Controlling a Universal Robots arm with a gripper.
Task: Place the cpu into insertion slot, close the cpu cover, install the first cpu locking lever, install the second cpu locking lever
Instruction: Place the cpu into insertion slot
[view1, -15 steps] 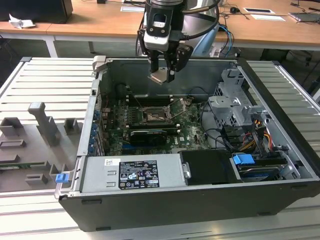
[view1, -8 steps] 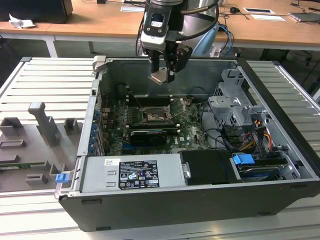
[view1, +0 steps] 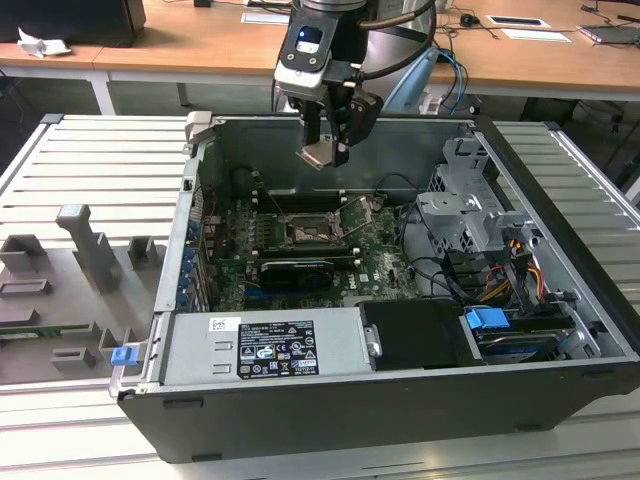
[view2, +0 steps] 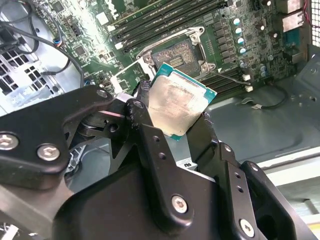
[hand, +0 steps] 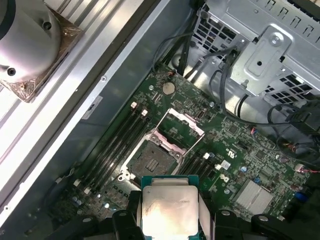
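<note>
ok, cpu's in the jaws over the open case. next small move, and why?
Probably a short descent toward the insertion slot. The jaws are shut on the cpu well above the board, the slot looks empty, and the cpu cover stands open, so nothing seems to block the way down.

The flat square metal cpu (view2: 177, 107) showed a smudged silver-beige face and teal-green rim. The square insertion slot (hand: 150, 156) was black, silver-framed; the circuit board (hand: 235, 150) was green.
</note>
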